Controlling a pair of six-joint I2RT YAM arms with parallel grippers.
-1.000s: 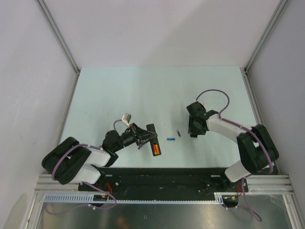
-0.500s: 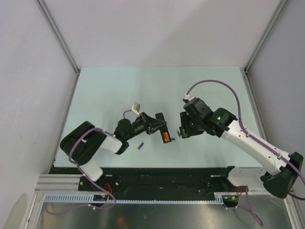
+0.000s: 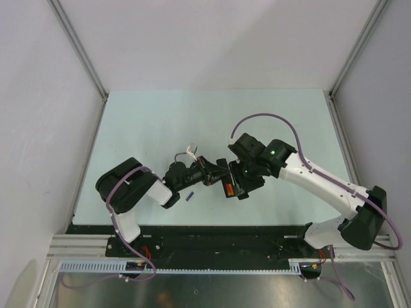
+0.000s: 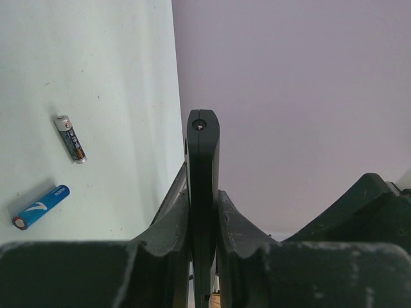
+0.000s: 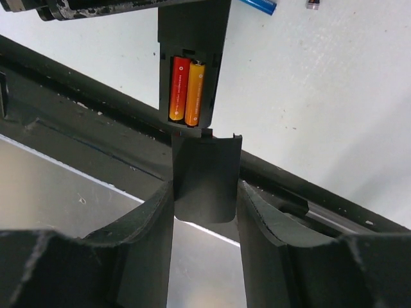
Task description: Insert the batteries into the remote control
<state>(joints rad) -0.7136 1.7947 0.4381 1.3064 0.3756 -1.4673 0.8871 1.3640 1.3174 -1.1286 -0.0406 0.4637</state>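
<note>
Two batteries (image 5: pixel 187 90) are sitting side by side in the remote control (image 5: pixel 192 25).
You are watching the left end effector (image 4: pixel 203 218) pinching the one remote control edge-on, while the right end effector (image 5: pixel 205 199) is pinching one dark cover (image 5: pixel 207 173) just below its recess. One blue cylinder (image 4: pixel 40 206) and one grey cylinder (image 4: pixel 70 139) are lying on the counter (image 4: pixel 96 64) beside the remote control.

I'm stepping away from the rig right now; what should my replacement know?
The left hand is shut on the remote control, holding it off the table. The right hand is shut on the battery cover, at the end of the open recess. Both batteries lie side by side in the recess: loading done. Left: fit the cover closed.
</note>
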